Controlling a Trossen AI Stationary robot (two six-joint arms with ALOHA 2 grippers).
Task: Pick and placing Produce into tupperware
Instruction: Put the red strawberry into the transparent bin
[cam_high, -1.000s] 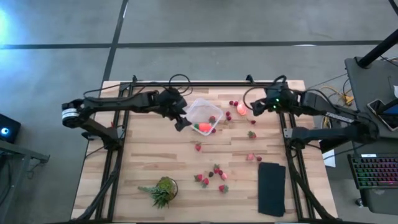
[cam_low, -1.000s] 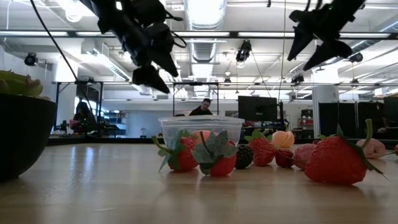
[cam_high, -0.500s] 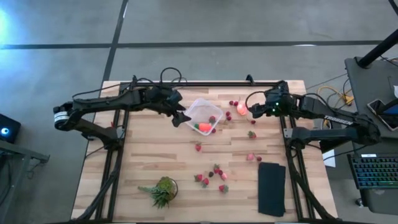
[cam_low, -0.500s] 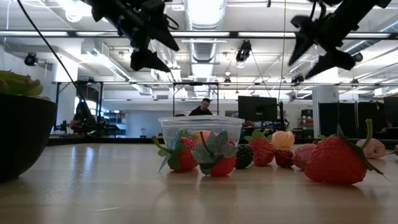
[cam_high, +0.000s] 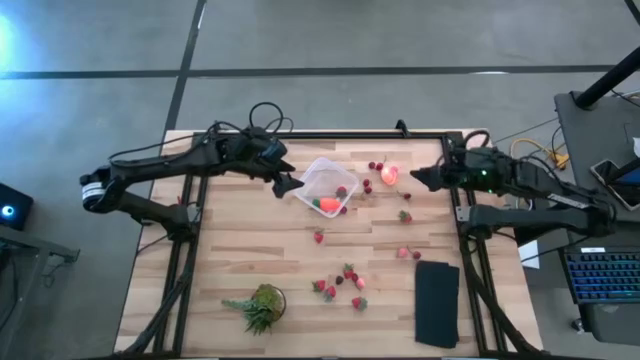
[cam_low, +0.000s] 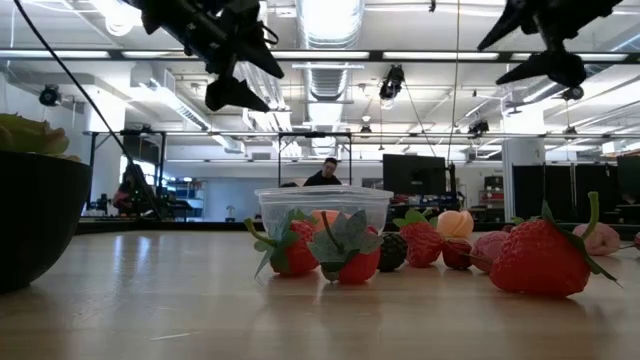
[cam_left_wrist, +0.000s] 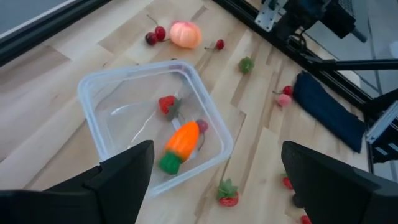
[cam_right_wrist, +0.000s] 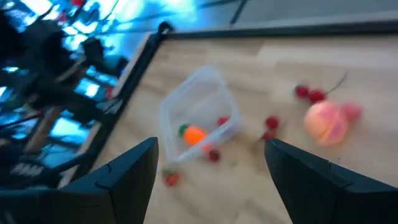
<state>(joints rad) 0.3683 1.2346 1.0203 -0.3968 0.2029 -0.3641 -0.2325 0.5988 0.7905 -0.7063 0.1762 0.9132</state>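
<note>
Carrot (cam_left_wrist: 183, 140) inside tupperware (cam_left_wrist: 99, 134) (partly hidden from low view); left gripper (cam_left_wrist: 211, 177), right gripper (cam_right_wrist: 211, 171) both spread, empty.

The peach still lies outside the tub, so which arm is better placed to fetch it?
Right: its open right gripper hovers just beside the peach, while the left gripper is across the tub.

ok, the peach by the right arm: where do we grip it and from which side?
Probably across the middle of the peach, coming straight down. It is round and sits alone on the table, with cherries close on the tub side. The open right gripper hangs just beside it, so that arm looks best placed.
</note>
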